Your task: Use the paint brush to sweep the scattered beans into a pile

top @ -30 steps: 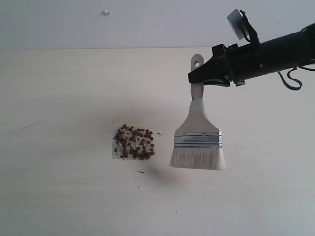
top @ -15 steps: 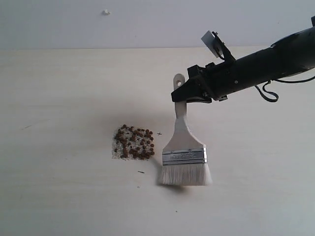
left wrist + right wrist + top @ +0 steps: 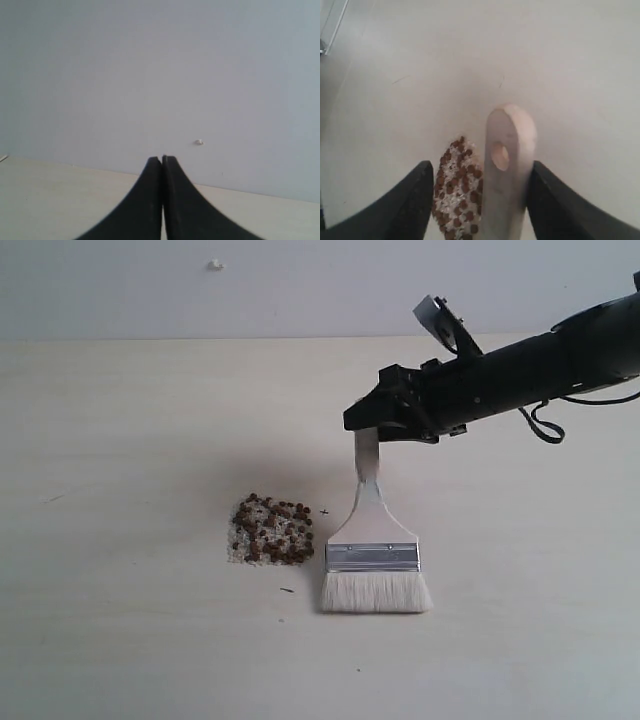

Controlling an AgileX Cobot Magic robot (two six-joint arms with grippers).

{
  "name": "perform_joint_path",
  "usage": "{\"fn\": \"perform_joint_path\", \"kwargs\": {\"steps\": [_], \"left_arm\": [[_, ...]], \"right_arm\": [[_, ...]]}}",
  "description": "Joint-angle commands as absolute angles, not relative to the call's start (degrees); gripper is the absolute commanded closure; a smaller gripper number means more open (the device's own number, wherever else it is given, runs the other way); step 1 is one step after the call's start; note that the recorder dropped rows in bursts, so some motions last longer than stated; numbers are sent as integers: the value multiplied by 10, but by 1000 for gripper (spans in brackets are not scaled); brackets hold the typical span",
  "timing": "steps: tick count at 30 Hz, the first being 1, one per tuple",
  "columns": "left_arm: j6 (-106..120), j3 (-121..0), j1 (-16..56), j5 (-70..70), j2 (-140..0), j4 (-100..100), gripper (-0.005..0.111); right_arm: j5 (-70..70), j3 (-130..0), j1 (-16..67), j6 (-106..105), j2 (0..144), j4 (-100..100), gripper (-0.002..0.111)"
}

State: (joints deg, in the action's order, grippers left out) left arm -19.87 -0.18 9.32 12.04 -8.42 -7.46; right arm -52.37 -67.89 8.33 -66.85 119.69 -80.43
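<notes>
The beans (image 3: pixel 272 530) lie in one tight reddish-brown patch mixed with white grains on the pale table (image 3: pixel 120 440). Just right of the patch is the paint brush (image 3: pixel 372 558); its cream bristles rest on the table and its handle runs up under my right gripper (image 3: pixel 362 422). In the right wrist view my right gripper (image 3: pixel 481 167) stands open, with the handle's holed end (image 3: pixel 507 150) between the fingers, close against one finger and clear of the other. The beans (image 3: pixel 457 185) show beside the handle. My left gripper (image 3: pixel 161 159) is shut on nothing, pointing toward the wall.
A small white speck (image 3: pixel 215 264) sticks on the grey wall behind the table and is the speck (image 3: pixel 199 142) in the left wrist view. Tiny dark flecks (image 3: pixel 287 590) lie on the table below the beans. The table's far edge meets the wall.
My right arm carried the brush left and down until its bristles met the table beside the beans. The right jaws then spread apart from the handle.
</notes>
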Motion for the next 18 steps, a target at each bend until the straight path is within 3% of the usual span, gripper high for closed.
{"fn": "perform_joint_path", "kwargs": {"steps": [1, 9, 11, 15, 18], "left_arm": [[-197, 0, 93, 123, -81, -70, 107], [-197, 0, 93, 123, -81, -70, 107], [-197, 0, 93, 123, -81, -70, 107], [-197, 0, 93, 123, -81, -70, 107], [-197, 0, 93, 123, -81, -70, 107]], "right_arm": [[-467, -684, 83, -676, 1165, -814, 52], [-385, -684, 82, -650, 1070, -799, 59], [-368, -684, 82, -625, 1038, -785, 71], [-299, -622, 83, -648, 943, -789, 108], [-261, -492, 90, -797, 846, -867, 108]]}}
